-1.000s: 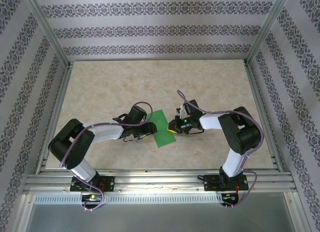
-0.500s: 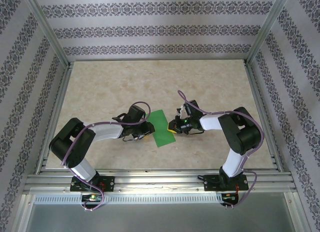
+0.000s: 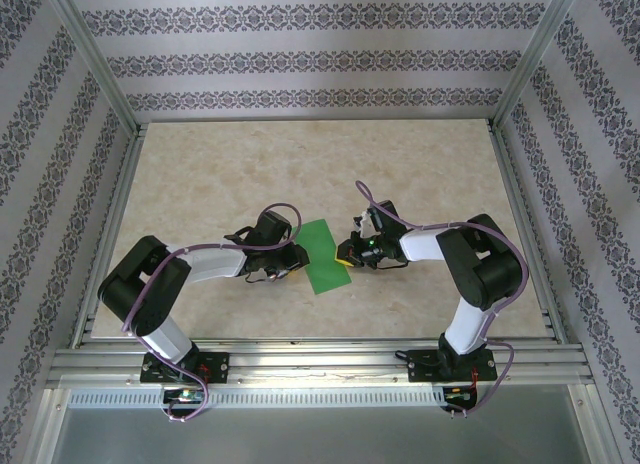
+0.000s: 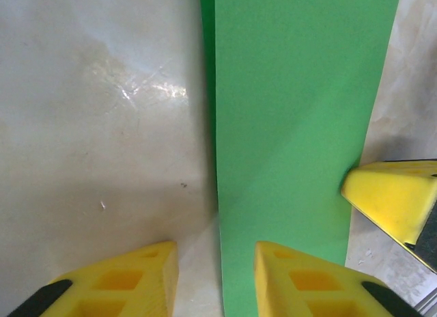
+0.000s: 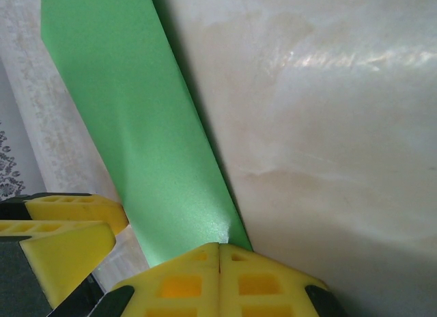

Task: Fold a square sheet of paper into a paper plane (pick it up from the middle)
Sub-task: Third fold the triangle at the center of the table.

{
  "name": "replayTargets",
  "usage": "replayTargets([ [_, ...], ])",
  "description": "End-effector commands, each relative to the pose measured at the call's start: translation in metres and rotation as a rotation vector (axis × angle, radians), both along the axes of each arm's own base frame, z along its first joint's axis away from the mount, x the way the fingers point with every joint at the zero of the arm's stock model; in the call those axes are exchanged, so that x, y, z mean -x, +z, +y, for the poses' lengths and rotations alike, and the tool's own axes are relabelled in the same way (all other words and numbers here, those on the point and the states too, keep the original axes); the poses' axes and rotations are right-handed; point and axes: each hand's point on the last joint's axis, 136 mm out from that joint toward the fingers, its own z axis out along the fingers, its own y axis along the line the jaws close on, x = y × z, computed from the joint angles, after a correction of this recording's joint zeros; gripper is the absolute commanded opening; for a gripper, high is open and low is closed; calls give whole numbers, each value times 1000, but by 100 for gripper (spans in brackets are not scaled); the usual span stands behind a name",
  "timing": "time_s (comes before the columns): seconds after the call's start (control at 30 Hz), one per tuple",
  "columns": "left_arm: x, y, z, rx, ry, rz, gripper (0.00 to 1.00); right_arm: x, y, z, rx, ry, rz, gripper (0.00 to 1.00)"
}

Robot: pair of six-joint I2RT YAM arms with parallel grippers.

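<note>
Marbled beige tabletop [image 3: 400, 174], ringed by patterned walls [image 3: 300, 64]: a folded green sheet of paper [image 3: 325, 254] lies mid-table between two claws. The left gripper [image 4: 217, 272], tips spread, straddles the sheet's left edge (one finger over green, one over bare table). The right gripper [image 5: 218, 266], tips pressed together, touches the right edge; whether it nips the paper is unclear.

Patterned walls [image 3: 300, 44] — marbled beige table [image 3: 200, 164].
</note>
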Motion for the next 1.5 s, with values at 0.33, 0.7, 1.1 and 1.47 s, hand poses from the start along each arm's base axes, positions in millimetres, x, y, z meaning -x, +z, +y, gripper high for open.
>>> replayTargets([
  [0.33,-31,12,-6,-11,21,-106,36,26,-36,-14,106,-14,115,6],
  [0.7,-26,-11,-6,-42,16,-35,37,27,-37,-14,106,-14,116,6],
  [1.1,-17,5,9,-75,37,-46,40,26,-38,-15,107,-22,117,6],
  [1.47,-22,-7,-12,-5,6,-4,39,29,-39,-17,112,-24,121,6],
])
